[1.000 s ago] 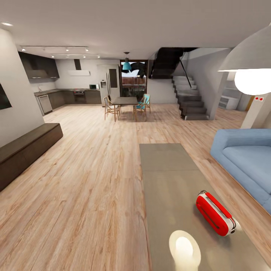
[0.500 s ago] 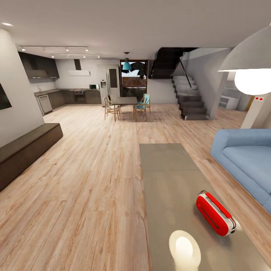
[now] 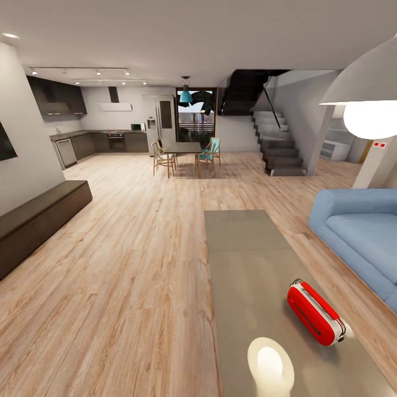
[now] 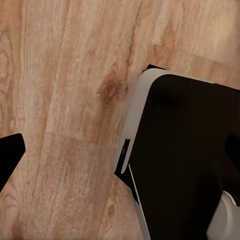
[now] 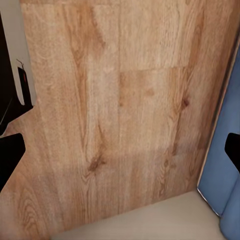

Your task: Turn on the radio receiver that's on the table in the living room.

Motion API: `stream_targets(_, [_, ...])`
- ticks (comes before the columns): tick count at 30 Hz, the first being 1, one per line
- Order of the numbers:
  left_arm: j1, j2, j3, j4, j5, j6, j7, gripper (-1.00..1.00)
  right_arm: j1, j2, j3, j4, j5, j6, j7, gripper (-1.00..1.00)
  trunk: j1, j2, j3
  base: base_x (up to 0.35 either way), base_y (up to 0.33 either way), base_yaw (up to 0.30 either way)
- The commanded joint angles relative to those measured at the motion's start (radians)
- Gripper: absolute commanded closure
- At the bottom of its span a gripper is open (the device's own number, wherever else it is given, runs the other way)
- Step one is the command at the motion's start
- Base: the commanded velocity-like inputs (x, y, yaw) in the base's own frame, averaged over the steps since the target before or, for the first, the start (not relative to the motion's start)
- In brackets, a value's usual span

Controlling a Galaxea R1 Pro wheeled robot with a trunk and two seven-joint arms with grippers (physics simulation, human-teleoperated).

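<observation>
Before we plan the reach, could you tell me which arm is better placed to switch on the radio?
Probably the right arm: the radio receiver lies on the right side of the grey table, toward the blue sofa, and the right wrist view shows that sofa's edge.

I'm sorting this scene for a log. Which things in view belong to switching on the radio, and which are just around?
For the job:
- radio receiver, lying on the table
- table, grey, long

Just around:
- blue sofa
- dark bench
- white pendant lamp
- dining table with chairs
- staircase
- kitchen
</observation>
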Motion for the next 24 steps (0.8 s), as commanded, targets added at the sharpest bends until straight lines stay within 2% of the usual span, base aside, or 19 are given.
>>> stream_targets(1, [0.0, 0.0, 0.0, 0.0, 0.0, 0.0, 0.001, -1.0, 0.0, 0.0, 0.0, 0.0, 0.0, 0.0, 0.0, -1.0, 0.0, 0.0, 0.0, 0.0, 0.0, 0.0])
stream_targets(10, [0.0, 0.005, 0.0, 0.0, 0.0, 0.001, 0.012, -1.0, 0.0, 0.0, 0.0, 0.0, -0.002, 0.0, 0.0, -1.0, 0.0, 0.0, 0.0, 0.0, 0.0, 0.0])
stream_targets(15, [0.006, 0.03, 0.023, 0.002, 0.0, 0.002, 0.013, -1.0, 0.0, 0.0, -0.001, 0.0, -0.002, 0.0, 0.001, -1.0, 0.0, 0.0, 0.0, 0.0, 0.0, 0.0])
stream_targets(18, [0.024, 0.055, 0.053, 0.017, 0.0, 0.0, 0.013, -1.0, 0.001, 0.0, -0.001, 0.0, -0.002, 0.0, 0.001, -1.0, 0.0, 0.0, 0.0, 0.0, 0.0, 0.0])
stream_targets(20, [0.062, 0.103, 0.069, 0.087, -0.002, 0.0, 0.013, -1.0, 0.002, 0.001, -0.002, 0.0, -0.002, 0.0, 0.002, -1.0, 0.0, 0.0, 0.0, 0.0, 0.0, 0.0])
stream_targets(22, [0.088, 0.132, 0.071, 0.138, -0.004, 0.0, 0.014, -1.0, 0.005, 0.001, -0.002, 0.0, -0.002, 0.0, 0.003, -1.0, 0.0, 0.0, 0.0, 0.0, 0.0, 0.0])
stream_targets(24, [0.11, 0.145, 0.071, 0.172, -0.005, 0.0, 0.014, -1.0, 0.01, 0.002, -0.002, 0.0, -0.001, 0.0, 0.021, -1.0, 0.0, 0.0, 0.0, 0.0, 0.0, 0.0])
